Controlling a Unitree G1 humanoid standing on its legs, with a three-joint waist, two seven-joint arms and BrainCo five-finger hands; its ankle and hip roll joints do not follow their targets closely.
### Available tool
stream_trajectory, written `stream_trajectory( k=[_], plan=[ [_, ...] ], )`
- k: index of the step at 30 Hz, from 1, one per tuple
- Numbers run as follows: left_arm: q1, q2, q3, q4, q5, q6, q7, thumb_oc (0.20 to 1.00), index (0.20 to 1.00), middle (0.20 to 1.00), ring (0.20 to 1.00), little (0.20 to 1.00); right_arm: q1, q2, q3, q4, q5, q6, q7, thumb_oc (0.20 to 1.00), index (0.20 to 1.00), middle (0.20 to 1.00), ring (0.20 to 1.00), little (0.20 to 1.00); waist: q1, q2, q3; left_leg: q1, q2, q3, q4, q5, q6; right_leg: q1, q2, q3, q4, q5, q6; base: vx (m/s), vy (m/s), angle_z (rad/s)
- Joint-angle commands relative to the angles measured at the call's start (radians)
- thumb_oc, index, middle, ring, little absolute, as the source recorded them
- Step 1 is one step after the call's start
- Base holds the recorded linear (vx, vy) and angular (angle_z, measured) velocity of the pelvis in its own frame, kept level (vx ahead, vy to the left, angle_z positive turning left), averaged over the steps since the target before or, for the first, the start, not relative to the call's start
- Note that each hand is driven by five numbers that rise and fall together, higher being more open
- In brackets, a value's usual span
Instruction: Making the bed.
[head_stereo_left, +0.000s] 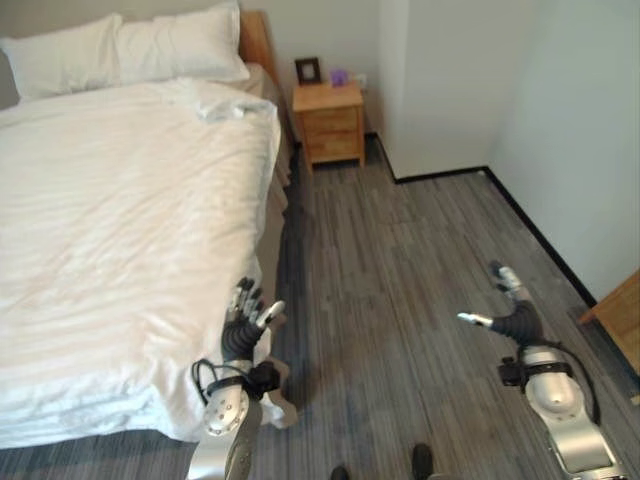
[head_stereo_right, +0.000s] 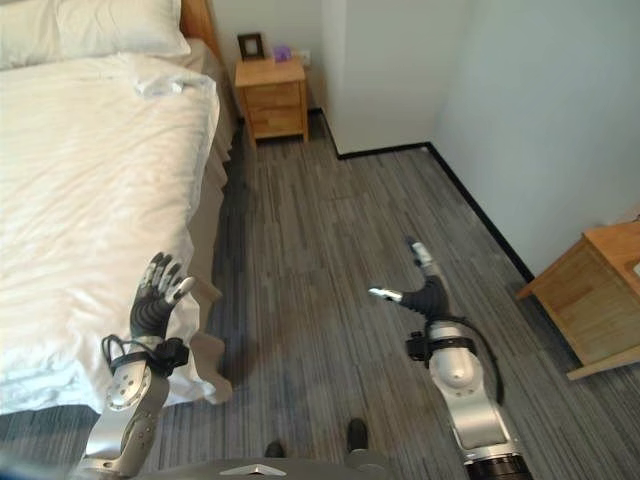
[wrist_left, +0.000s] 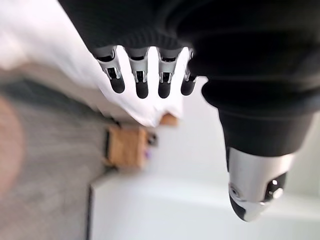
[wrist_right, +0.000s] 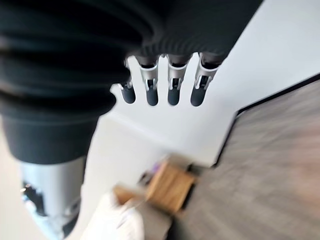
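White cotton covered almost everything we saw on the bed: a wide white duvet lay spread flat across the mattress, its near edge hanging down over the side toward the grey wood-plank floor. Two white pillows sat side by side at the head, against a wooden headboard, and one small crumpled fold of the duvet stood up near the pillow end.

Our left hand was raised at the bed's near corner, just beside the hanging edge of the duvet, fingers straight and slightly spread, thumb held apart, with nothing in its grasp. Our right hand hung well away from the bed, out over the floor, likewise spread wide and empty, its fingers straight in the right wrist view.

Beside the headboard stood a small light-wood nightstand with drawers, carrying a dark picture frame and a small purple object. Against the white wall on the right we saw the corner of another light-wood cabinet.
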Motion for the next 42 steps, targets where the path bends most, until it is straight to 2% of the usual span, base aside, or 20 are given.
stream_trajectory(
  k=[1,6,8,10,14,15,18,24,25,26,27,28,29,30,31,32,36,37,39,42],
  plan=[
    [-0.023,0.060,0.045,-0.041,0.079,-0.041,-0.005,1.000,1.000,1.000,1.000,1.000,-0.067,-0.036,-0.011,-0.039,-0.027,-0.052,-0.010,1.000,1.000,1.000,1.000,1.000,0.013,-0.031,0.029,-0.034,0.011,0.032,0.040,-0.077,-0.047,0.105,-0.066,-0.080,0.023,-0.183,0.078,0.09,0.068,0.04],
    [-0.068,0.123,0.076,-0.055,0.125,-0.039,0.014,1.000,1.000,1.000,1.000,1.000,-0.146,-0.043,0.026,-0.018,-0.031,-0.056,0.009,1.000,1.000,1.000,1.000,1.000,0.024,-0.035,0.042,0.025,-0.001,-0.001,0.021,-0.094,-0.005,0.021,-0.074,-0.041,0.310,-0.207,0.101,0.10,0.126,0.11],
    [-0.109,0.144,0.087,-0.059,0.106,-0.048,0.040,1.000,1.000,1.000,1.000,1.000,-0.188,-0.058,0.055,-0.022,-0.004,-0.068,0.039,1.000,1.000,1.000,1.000,1.000,0.023,-0.023,0.069,0.062,0.011,-0.015,0.018,-0.107,0.012,-0.068,-0.083,-0.028,0.496,-0.131,0.157,0.13,0.095,-0.04],
    [-0.118,0.147,0.088,-0.060,0.094,-0.054,0.038,1.000,1.000,1.000,1.000,1.000,-0.193,-0.060,0.055,-0.027,0.010,-0.078,0.049,1.000,1.000,1.000,1.000,1.000,0.025,-0.022,0.069,0.074,0.016,-0.012,0.017,-0.117,0.012,-0.091,-0.090,-0.034,0.527,-0.141,0.155,0.16,0.042,-0.08],
    [-0.181,0.162,0.066,-0.071,0.060,-0.072,0.030,1.000,1.000,1.000,1.000,1.000,-0.201,-0.073,0.056,-0.036,0.068,-0.090,0.067,1.000,1.000,1.000,1.000,1.000,-0.007,-0.041,0.070,0.113,0.015,-0.058,0.011,-0.154,-0.013,-0.153,-0.029,-0.016,0.341,-0.197,0.097,0.33,-0.072,0.14],
    [-0.209,0.178,0.060,-0.066,0.064,-0.072,0.029,1.000,1.000,1.000,1.000,1.000,-0.208,-0.061,0.054,-0.038,0.131,-0.102,0.074,1.000,1.000,1.000,1.000,1.000,-0.023,-0.050,0.071,0.133,0.025,-0.072,0.011,-0.181,-0.036,-0.167,-0.050,-0.036,0.175,-0.166,0.095,0.41,-0.159,0.39],
    [-0.237,0.187,0.060,-0.042,0.072,-0.068,0.025,1.000,1.000,1.000,1.000,1.000,-0.213,-0.050,0.049,-0.040,0.150,-0.107,0.074,1.000,1.000,1.000,1.000,1.000,-0.050,-0.042,0.077,0.187,0.065,-0.089,0.011,-0.223,-0.065,-0.206,-0.069,-0.064,0.048,-0.104,0.118,0.47,-0.150,0.48],
    [-0.223,0.178,0.060,-0.027,0.101,-0.071,0.020,1.000,1.000,1.000,1.000,1.000,-0.175,-0.040,0.042,-0.038,0.151,-0.111,0.086,1.000,1.000,1.000,1.000,1.000,-0.102,-0.044,0.050,0.312,0.124,-0.114,0.033,-0.309,-0.093,-0.229,-0.075,-0.006,0.052,-0.039,0.126,0.51,-0.176,0.31],
    [-0.198,0.158,0.060,-0.023,0.088,-0.074,0.024,1.000,1.000,1.000,1.000,1.000,-0.155,-0.046,0.049,-0.010,0.144,-0.106,0.088,1.000,1.000,1.000,1.000,1.000,-0.112,-0.032,0.041,0.289,0.166,-0.111,0.174,-0.213,-0.122,-0.201,-0.043,0.001,0.079,-0.037,0.102,0.36,-0.146,-0.07],
    [-0.196,0.156,0.060,-0.023,0.088,-0.075,0.024,1.000,1.000,1.000,1.000,1.000,-0.154,-0.048,0.050,-0.010,0.144,-0.107,0.088,1.000,1.000,1.000,1.000,1.000,-0.115,-0.028,0.038,0.281,0.171,-0.114,0.184,-0.218,-0.125,-0.201,-0.041,-0.003,0.079,-0.038,0.100,0.62,-0.260,-0.01],
    [-0.182,0.136,0.063,-0.019,0.066,-0.082,0.039,1.000,1.000,1.000,1.000,1.000,-0.146,-0.050,0.069,0.013,0.144,-0.111,0.087,1.000,1.000,1.000,1.000,1.000,-0.111,-0.010,0.038,0.253,0.193,-0.108,0.322,-0.090,-0.141,-0.160,-0.009,-0.018,0.082,-0.052,0.070,0.48,-0.318,0.18],
    [-0.165,0.120,0.061,-0.018,0.049,-0.071,0.035,1.000,1.000,1.000,1.000,1.000,-0.138,-0.050,0.074,0.003,0.148,-0.102,0.089,1.000,1.000,1.000,1.000,1.000,-0.089,-0.037,0.066,0.100,0.176,-0.121,0.623,0.022,-0.123,-0.077,0.001,-0.029,0.051,-0.074,0.020,0.46,-0.314,0.29],
    [-0.165,0.121,0.061,-0.019,0.049,-0.070,0.035,1.000,1.000,1.000,1.000,1.000,-0.138,-0.049,0.073,0.003,0.148,-0.102,0.089,1.000,1.000,1.000,1.000,1.000,-0.095,-0.044,0.062,0.087,0.168,-0.128,0.627,0.027,-0.122,-0.083,-0.008,-0.033,0.050,-0.070,0.020,0.52,-0.404,0.14],
    [-0.151,0.119,0.062,-0.034,0.034,-0.073,0.026,1.000,1.000,1.000,1.000,1.000,-0.128,-0.048,0.062,0.004,0.165,-0.099,0.077,1.000,1.000,1.000,1.000,1.000,-0.053,-0.077,0.100,-0.020,0.151,-0.101,0.817,0.010,-0.090,0.007,0.005,-0.010,0.027,-0.105,-0.019,0.29,-0.205,-0.31],
    [-0.152,0.121,0.062,-0.035,0.034,-0.073,0.026,1.000,1.000,1.000,1.000,1.000,-0.129,-0.046,0.062,0.004,0.165,-0.099,0.077,1.000,1.000,1.000,1.000,1.000,-0.055,-0.084,0.098,-0.028,0.144,-0.102,0.819,0.014,-0.088,0.002,-0.001,-0.010,0.027,-0.102,-0.019,0.64,-0.248,-0.74],
    [-0.146,0.115,0.053,-0.047,0.024,-0.066,0.013,1.000,1.000,1.000,1.000,1.000,-0.125,-0.049,0.065,0.000,0.168,-0.090,0.088,1.000,1.000,1.000,1.000,1.000,-0.009,-0.102,0.122,-0.136,0.108,-0.069,0.863,-0.067,-0.076,0.062,-0.008,0.017,0.015,-0.141,-0.023,0.43,-0.034,-0.60],
    [-0.111,0.100,0.051,-0.071,0.041,-0.055,-0.014,1.000,1.000,1.000,1.000,1.000,-0.112,-0.051,0.054,-0.001,0.160,-0.089,0.098,1.000,1.000,1.000,1.000,1.000,0.051,-0.100,0.129,-0.279,0.078,0.049,0.587,-0.092,-0.056,0.153,-0.002,0.063,0.015,-0.230,-0.006,0.63,0.100,-0.41],
    [-0.101,0.098,0.055,-0.080,0.047,-0.051,-0.022,1.000,1.000,1.000,1.000,1.000,-0.117,-0.055,0.064,0.019,0.152,-0.090,0.100,1.000,1.000,1.000,1.000,1.000,0.078,-0.072,0.124,-0.316,0.068,0.059,0.350,-0.043,-0.050,0.194,0.027,0.076,0.015,-0.273,0.007,0.61,0.216,0.00],
    [-0.093,0.096,0.057,-0.084,0.049,-0.045,-0.021,1.000,1.000,1.000,1.000,1.000,-0.114,-0.056,0.067,0.039,0.140,-0.092,0.097,1.000,1.000,1.000,1.000,1.000,0.112,-0.061,0.117,-0.347,0.058,0.061,0.108,0.039,-0.062,0.254,0.044,0.095,0.015,-0.327,0.014,0.66,0.201,-0.02],
    [-0.091,0.100,0.052,-0.085,0.050,-0.045,-0.018,1.000,1.000,1.000,1.000,1.000,-0.107,-0.055,0.064,0.046,0.129,-0.094,0.089,1.000,1.000,1.000,1.000,1.000,0.133,-0.081,0.119,-0.418,0.070,0.089,0.011,0.065,-0.078,0.328,0.032,0.106,0.015,-0.373,0.019,0.53,0.142,-0.39]
  ],
)
